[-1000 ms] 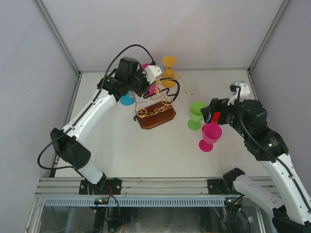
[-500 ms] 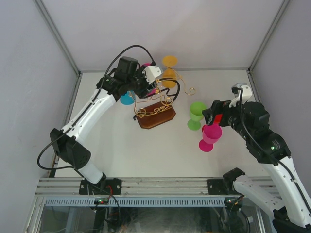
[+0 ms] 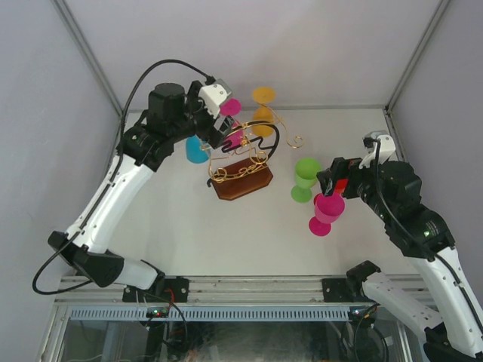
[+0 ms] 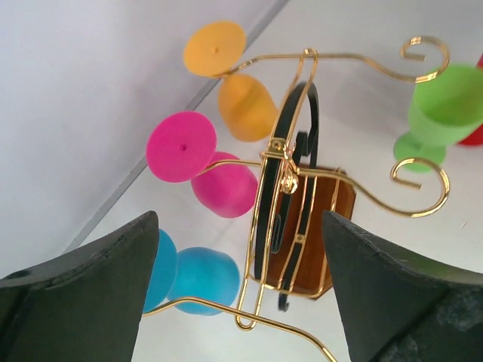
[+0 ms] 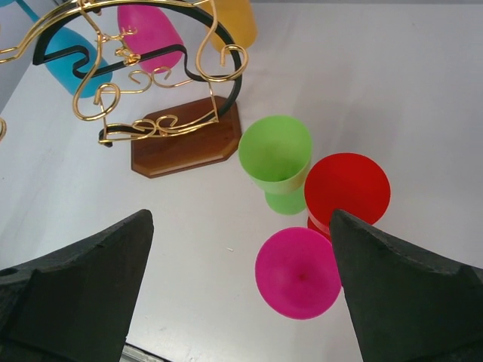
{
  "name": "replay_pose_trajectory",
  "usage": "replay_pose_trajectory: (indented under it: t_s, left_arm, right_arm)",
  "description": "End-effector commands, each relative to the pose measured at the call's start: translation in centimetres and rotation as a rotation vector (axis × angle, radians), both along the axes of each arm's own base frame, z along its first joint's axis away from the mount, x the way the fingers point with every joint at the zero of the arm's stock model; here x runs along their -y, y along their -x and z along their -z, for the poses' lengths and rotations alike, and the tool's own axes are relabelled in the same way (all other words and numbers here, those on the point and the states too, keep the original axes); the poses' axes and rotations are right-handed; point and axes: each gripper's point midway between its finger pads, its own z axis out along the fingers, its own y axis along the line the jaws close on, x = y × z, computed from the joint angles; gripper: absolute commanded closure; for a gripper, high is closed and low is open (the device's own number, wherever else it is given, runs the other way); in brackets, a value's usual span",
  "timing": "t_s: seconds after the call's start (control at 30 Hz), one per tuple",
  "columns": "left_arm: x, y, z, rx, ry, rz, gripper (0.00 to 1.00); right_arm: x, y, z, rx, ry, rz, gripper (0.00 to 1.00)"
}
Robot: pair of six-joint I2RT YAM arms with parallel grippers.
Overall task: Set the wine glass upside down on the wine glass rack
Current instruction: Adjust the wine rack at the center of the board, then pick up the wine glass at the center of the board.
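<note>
The wine glass rack (image 4: 290, 173) is gold wire with a black band on a brown base (image 3: 241, 181). Three wine glasses hang on it upside down: orange (image 4: 241, 102), magenta (image 4: 224, 188) and blue (image 4: 204, 279). My left gripper (image 3: 225, 130) hovers open just left of the rack, nothing between its fingers (image 4: 83, 294); the blue glass (image 3: 196, 151) is apart from them. My right gripper (image 3: 330, 182) is open above three upright glasses on the table: green (image 5: 275, 154), red (image 5: 347, 188) and magenta (image 5: 298, 273).
Free scroll arms of the rack (image 4: 419, 188) point toward the green glass (image 3: 306, 177). The magenta glass (image 3: 326, 211) stands nearest the front. Grey walls close in the table (image 3: 189, 226) at the back and sides.
My left gripper has opened, let go of the hanging magenta glass and drawn back up and to the left from the rack. The right arm has barely shifted.
</note>
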Motion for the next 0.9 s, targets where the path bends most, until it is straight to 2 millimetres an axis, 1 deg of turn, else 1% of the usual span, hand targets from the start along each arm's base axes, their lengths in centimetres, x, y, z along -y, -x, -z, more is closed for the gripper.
replay_pose_trajectory:
  t_s: [0.0,0.13,0.2,0.27,0.3,0.33,0.37,0.47,0.63,0.73,0.87]
  left_arm:
    - [-1.0,0.6,-3.8,0.008,0.207,-0.132,0.08]
    - [-2.0,1.6,-4.6,-0.027,0.323,-0.217,0.08]
    - [-2.6,2.7,-5.3,-0.026,0.393,-0.237,0.08]
    - [-3.3,3.6,-5.0,-0.038,0.446,-0.272,0.08]
    - [-3.7,4.0,-4.4,-0.049,0.454,-0.289,0.08]
    - [-4.3,4.5,-4.4,-0.045,0.467,-0.307,0.08]
    - [-4.8,5.0,-3.7,-0.053,0.471,-0.327,0.08]
    - [-6.7,6.5,-2.8,-0.056,0.482,-0.388,0.08]
    - [-9.4,9.3,-0.2,-0.070,0.469,-0.454,0.07]
    - [-10.7,10.8,1.7,-0.077,0.458,-0.482,0.07]
    - [-12.2,12.4,3.3,-0.082,0.439,-0.513,0.07]
  right_arm:
    - [1.2,0.0,0.1,0.006,0.036,0.042,0.00]
    - [1.1,0.7,0.9,-0.035,0.039,0.027,0.00]
    - [0.6,1.2,1.4,-0.061,0.034,-0.004,0.00]
    - [0.6,1.5,2.0,-0.078,0.026,-0.007,0.00]
    - [0.6,1.7,2.2,-0.084,0.021,-0.003,0.00]
    - [0.8,1.8,2.5,-0.092,0.020,0.007,0.00]
    - [1.0,1.9,2.8,-0.104,0.019,0.020,0.01]
    - [1.5,2.4,3.6,-0.143,0.012,0.056,0.02]
    - [2.8,3.0,5.9,-0.202,0.019,0.135,0.04]
    - [2.6,3.5,7.4,-0.246,0.013,0.131,0.05]
    - [1.8,3.9,8.9,-0.303,0.004,0.103,0.05]
